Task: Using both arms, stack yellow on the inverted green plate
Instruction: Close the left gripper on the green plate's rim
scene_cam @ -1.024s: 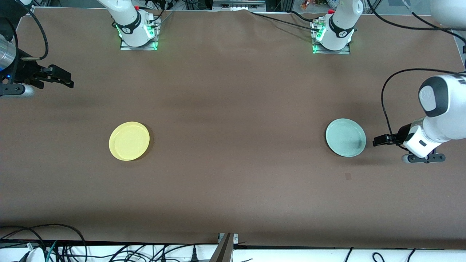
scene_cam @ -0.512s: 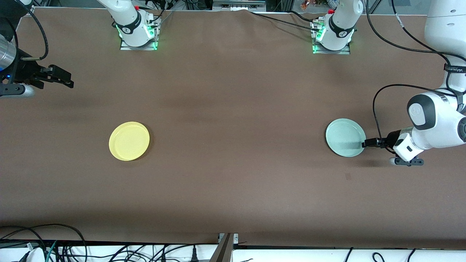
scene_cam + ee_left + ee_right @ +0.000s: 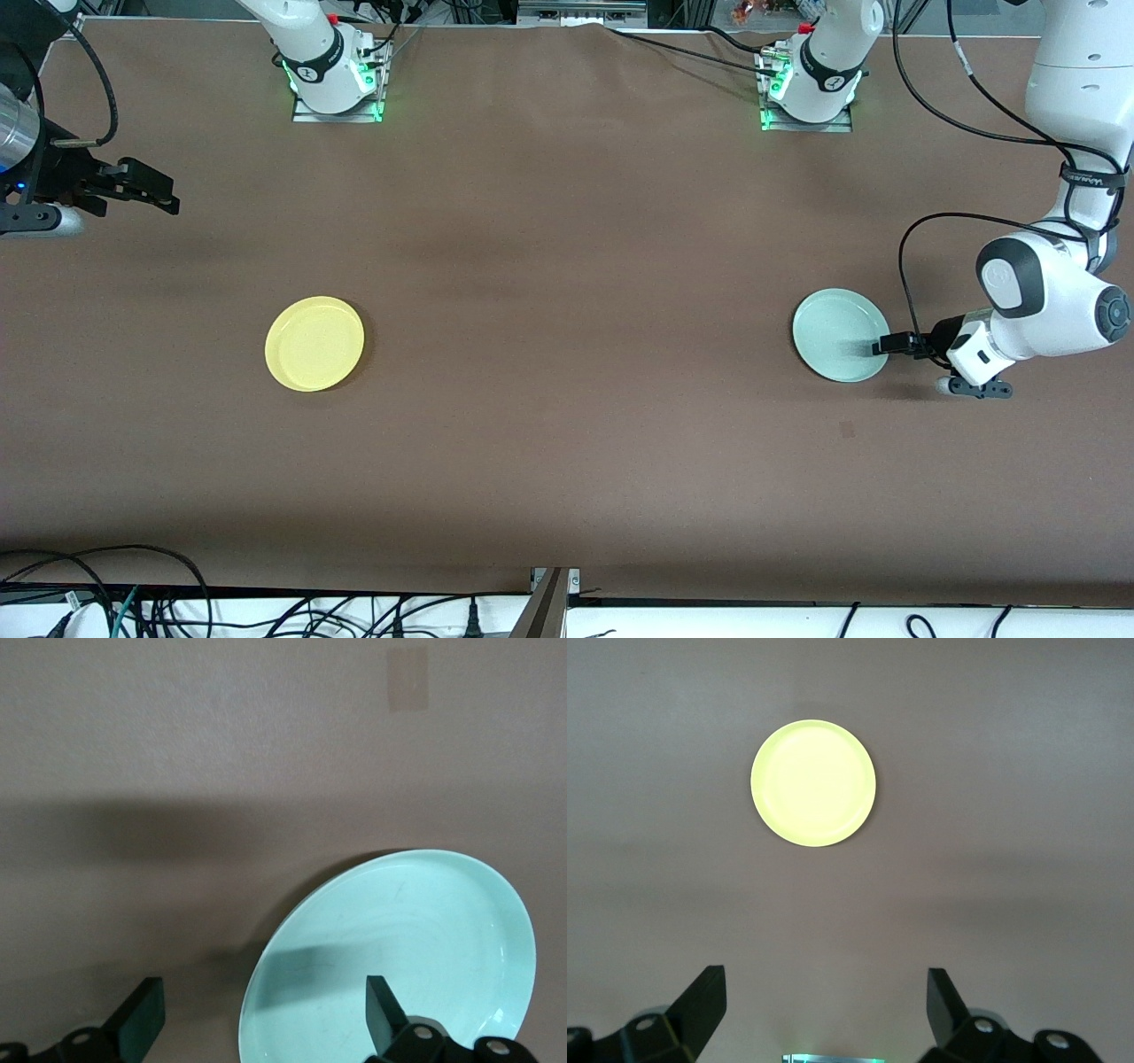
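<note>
The yellow plate (image 3: 314,344) lies rim up on the brown table toward the right arm's end; it also shows in the right wrist view (image 3: 813,782). The pale green plate (image 3: 840,335) lies rim up toward the left arm's end. My left gripper (image 3: 886,344) is open and low at the green plate's edge. In the left wrist view the left gripper (image 3: 261,997) straddles the rim of the green plate (image 3: 416,930), one finger over the plate and one over the table. My right gripper (image 3: 142,190) waits open and empty, high over the table's end (image 3: 823,983).
The arm bases (image 3: 335,84) (image 3: 808,93) stand along the table's edge farthest from the front camera. A small darker patch (image 3: 847,430) marks the cloth nearer to the front camera than the green plate. Cables (image 3: 133,602) hang off the edge nearest the front camera.
My left gripper has moved in toward the green plate, from beside it to its rim, and the arm has swung along. The right arm and both plates have not moved.
</note>
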Controlling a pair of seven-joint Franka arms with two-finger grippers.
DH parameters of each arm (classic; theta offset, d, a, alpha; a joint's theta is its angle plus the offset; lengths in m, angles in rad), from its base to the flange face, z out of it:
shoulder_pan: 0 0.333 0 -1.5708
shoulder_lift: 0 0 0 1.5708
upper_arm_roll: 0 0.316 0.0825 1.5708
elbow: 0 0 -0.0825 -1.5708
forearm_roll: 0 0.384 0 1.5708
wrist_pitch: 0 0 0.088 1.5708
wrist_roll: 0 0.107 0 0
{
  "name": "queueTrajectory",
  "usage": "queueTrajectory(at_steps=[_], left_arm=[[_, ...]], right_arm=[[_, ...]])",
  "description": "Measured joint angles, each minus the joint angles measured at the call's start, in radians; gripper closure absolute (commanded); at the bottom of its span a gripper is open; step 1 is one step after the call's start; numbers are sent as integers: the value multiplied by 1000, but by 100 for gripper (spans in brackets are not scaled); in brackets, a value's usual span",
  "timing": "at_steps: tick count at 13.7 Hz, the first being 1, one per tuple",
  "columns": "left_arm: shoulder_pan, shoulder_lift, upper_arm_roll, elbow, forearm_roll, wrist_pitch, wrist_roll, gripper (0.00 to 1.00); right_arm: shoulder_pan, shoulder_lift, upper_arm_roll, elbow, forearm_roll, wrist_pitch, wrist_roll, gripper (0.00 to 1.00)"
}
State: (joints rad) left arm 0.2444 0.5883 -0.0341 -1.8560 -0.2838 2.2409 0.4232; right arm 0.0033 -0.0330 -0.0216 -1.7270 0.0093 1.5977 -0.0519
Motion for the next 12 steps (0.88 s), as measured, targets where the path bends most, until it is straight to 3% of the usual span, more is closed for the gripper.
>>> queueTrajectory(at_steps=[3,5,7,9,12], left_arm=[[0,1,0,-10,-1,0,0,47],[0,0,0,-11,-1,-2,0,64],[0,-2,2,-11,-1,-8,0,74],[0,-2,5,-12,-1,-10,1,99],[0,-3,5,-18,-1,-14,3,100]], right_arm=[[0,0,0,0,0,0,0,0],[0,0,0,0,0,0,0,0],[0,0,0,0,0,0,0,0],[0,0,0,0,0,0,0,0],[0,0,0,0,0,0,0,0]])
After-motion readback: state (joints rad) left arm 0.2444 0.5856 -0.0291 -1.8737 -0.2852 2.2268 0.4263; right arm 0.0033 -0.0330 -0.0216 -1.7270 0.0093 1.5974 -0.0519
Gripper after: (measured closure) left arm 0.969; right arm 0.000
